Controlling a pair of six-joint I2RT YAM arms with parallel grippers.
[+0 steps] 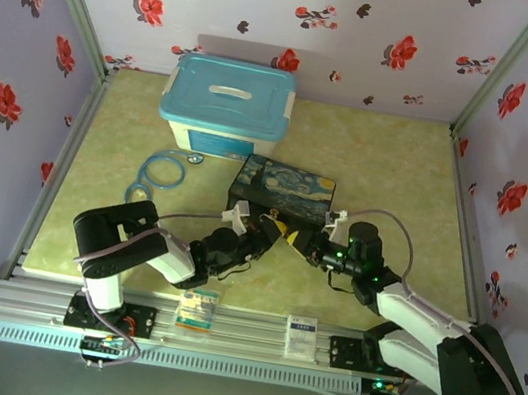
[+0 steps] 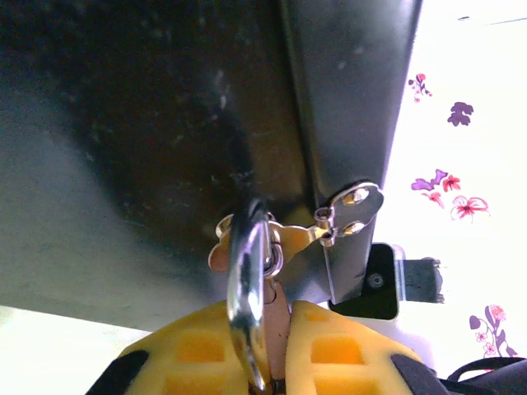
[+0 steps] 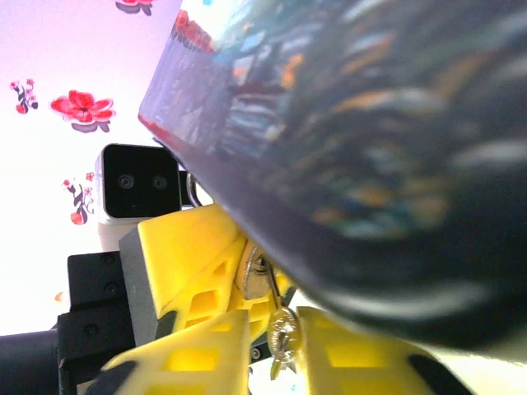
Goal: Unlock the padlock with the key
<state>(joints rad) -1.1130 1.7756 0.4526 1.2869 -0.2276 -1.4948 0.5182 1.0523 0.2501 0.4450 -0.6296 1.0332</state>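
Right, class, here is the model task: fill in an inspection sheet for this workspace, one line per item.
Surface: green tabletop, flat.
Job's things: padlock at the painted box's hasp; probable key, a small blurred metal piece.
Clutter: blue lidded bin, blue rings, a packet and a card at the near rail.
Grippers: left gripper shut on the padlock; right gripper around the key, grip unclear.
Cables: thin grey cable arcs over the right arm.
Surroundings: floral walls.
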